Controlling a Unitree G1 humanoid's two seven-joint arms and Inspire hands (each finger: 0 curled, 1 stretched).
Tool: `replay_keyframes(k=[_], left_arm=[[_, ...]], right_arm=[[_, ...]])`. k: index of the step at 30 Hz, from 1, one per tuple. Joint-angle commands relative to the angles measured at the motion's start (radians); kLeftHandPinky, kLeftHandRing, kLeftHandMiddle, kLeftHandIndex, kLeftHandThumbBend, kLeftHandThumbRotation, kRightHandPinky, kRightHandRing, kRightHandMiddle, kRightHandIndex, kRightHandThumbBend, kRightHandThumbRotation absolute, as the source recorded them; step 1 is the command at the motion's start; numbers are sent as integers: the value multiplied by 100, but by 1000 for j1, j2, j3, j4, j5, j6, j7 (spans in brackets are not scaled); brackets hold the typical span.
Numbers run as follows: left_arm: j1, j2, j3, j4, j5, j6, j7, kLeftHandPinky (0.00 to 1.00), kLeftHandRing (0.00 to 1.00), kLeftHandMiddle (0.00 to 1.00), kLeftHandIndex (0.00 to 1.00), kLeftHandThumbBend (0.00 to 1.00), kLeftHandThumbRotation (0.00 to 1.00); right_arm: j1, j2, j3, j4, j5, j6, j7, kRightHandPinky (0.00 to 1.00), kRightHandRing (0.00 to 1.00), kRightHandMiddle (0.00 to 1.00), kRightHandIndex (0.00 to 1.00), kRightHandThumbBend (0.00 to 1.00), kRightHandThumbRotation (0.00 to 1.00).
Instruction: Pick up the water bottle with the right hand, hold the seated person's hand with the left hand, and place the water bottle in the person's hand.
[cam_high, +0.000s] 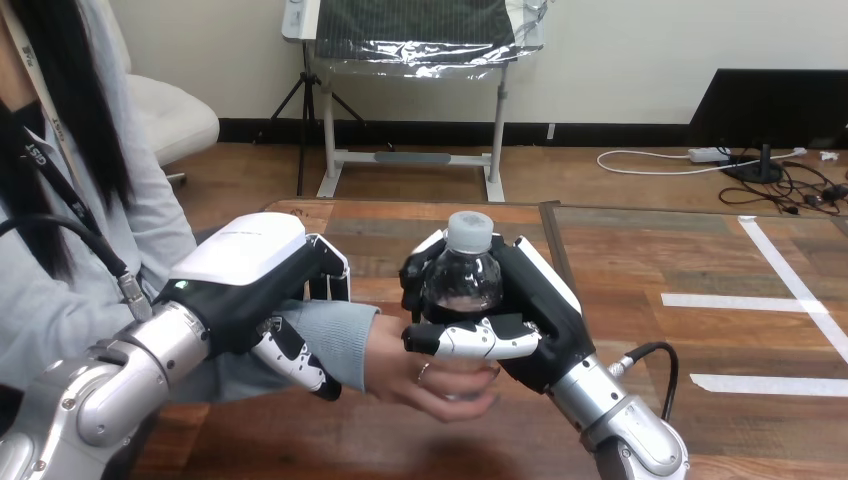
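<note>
**A:** Where was the water bottle (462, 275) at that point?

**B:** Upright and clear of the table (640, 300), above its left half. The right hand (545, 320) was closed round it, thumb across the front and fingers round the back, with the pale cap (468, 230) standing above the grasp.

**A:** So the pick-up was finished. And the other arm?

**B:** The left hand (250, 280) was nearer the table's left edge. It was wrapped round the person's wrist over the grey sleeve (340, 335), fingers on top and thumb underneath. I'd count that step as done too.

**A:** Was the bottle actually delivered?

**B:** Partly, I'd say. The person's hand (420, 380) lay beside the lower part of the bottle, fingers curling across its front. The lower side of the bottle looked to be touching that palm, though the robot's thumb hid part of the contact.

**A:** What was left, then?

**B:** The release. The right hand's grasp was firm on the bottle, so both hands were on it at once. By my reading, the robot had only to loosen that grasp once the person's fingers had the weight, then draw the arm away without tipping the bottle.
</note>
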Motion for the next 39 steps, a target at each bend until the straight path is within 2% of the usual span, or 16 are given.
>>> replay_keyframes(k=[1, 5, 8, 11, 14, 15, 18, 24, 29, 33, 39], left_arm=[[-69, -27, 17, -29, -17, -12, 44, 22, 28, 35, 35, 94, 1], [-69, -27, 17, -25, -18, -17, 47, 22, 28, 36, 35, 94, 1], [-69, -26, 17, -23, -17, -18, 47, 22, 28, 36, 35, 94, 2], [-69, -24, 16, -23, -12, -18, 49, 23, 29, 36, 36, 94, 2], [-68, -21, 14, -26, -2, -14, 51, 24, 30, 37, 37, 95, 4], [-68, -20, 13, -28, 1, -11, 50, 26, 32, 39, 39, 95, 5], [-67, -18, 13, -32, 8, -7, 48, 28, 34, 41, 41, 97, 7], [-66, -13, 10, -37, 22, -4, 43, 34, 40, 46, 48, 99, 13], [-64, -12, 11, -34, 26, -10, 46, 37, 42, 48, 51, 100, 17], [-61, -8, 11, -34, 32, -13, 45, 41, 46, 50, 54, 100, 25], [-54, -8, 12, -38, 42, -4, 43, 47, 52, 57, 61, 100, 32]], right_arm=[[-54, 21, 23, -48, -2, 9, 17, 34, 39, 47, 52, 86, 0], [-52, 13, 27, -55, -23, 11, -8, 37, 42, 50, 55, 89, 0], [-51, 6, 32, -58, -45, -3, -27, 43, 49, 55, 59, 91, 5], [-49, -6, 41, -60, -84, -27, -59, 50, 55, 59, 63, 92, 11], [-48, -20, 52, -62, -127, -40, -95, 59, 64, 65, 68, 94, 20], [-47, -24, 56, -63, -137, -42, -104, 67, 71, 70, 73, 96, 27], [-46, -35, 64, -62, -172, -53, -142, 75, 78, 76, 78, 98, 34], [-43, -47, 69, -58, -212, -62, -205, 92, 91, 87, 90, 100, 48], [-42, -56, 71, -55, -237, -65, -250, 97, 96, 92, 96, 100, 55], [-44, -62, 74, -49, -243, -64, -273, 99, 99, 97, 99, 100, 63], [-49, -71, 72, -37, -247, -63, -300, 100, 100, 99, 100, 100, 69]])
